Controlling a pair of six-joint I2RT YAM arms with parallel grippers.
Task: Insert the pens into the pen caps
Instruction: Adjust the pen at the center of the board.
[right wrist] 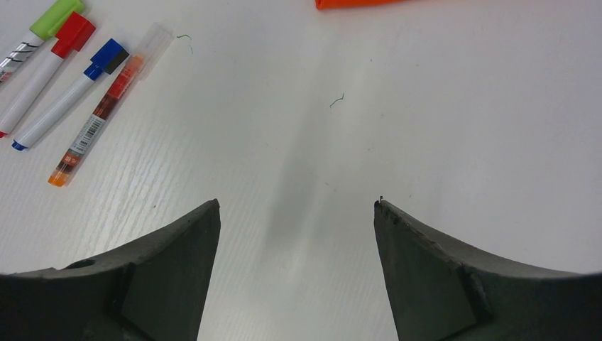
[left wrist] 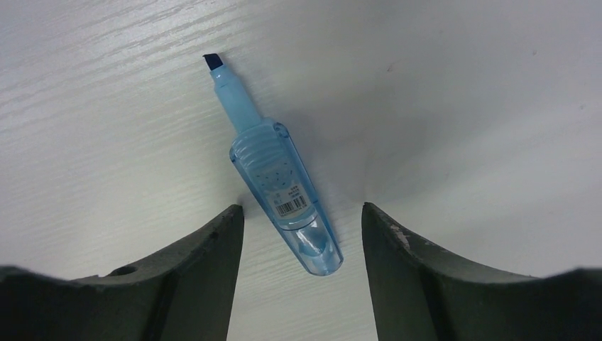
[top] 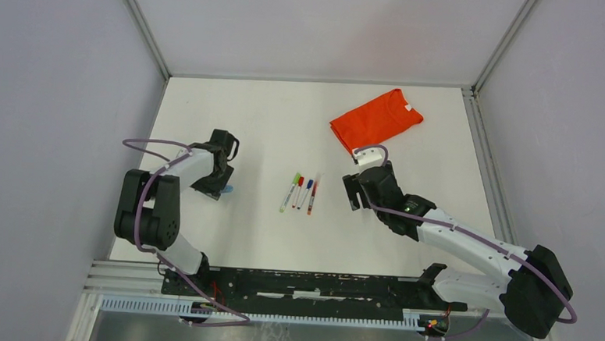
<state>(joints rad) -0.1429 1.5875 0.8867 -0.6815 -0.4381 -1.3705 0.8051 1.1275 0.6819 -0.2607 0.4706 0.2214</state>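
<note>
Between the left jaws, toward the left side of the surface [top: 271,122], lies a blue highlighter [left wrist: 284,192] with its chisel tip bare, so this one is uncapped. The jaws stand apart on either side of its rear end, not clamped on it; whether one of them brushes the barrel I cannot tell. Near the middle lies a row of four pens [top: 300,192]. The right wrist view shows a green cap [right wrist: 57,15], a red cap [right wrist: 71,34], a blue cap [right wrist: 110,55] and a clear cap [right wrist: 155,39] seated on them, so I judge four done and only the highlighter left. The right jaws hang released and empty just right of that row. The highlighter's own cap shows in no view; it may be hidden under the left arm [top: 157,202]. The green-capped pen is cut off by the frame edge. An orange shirt [top: 376,118] lies at the back.
</note>
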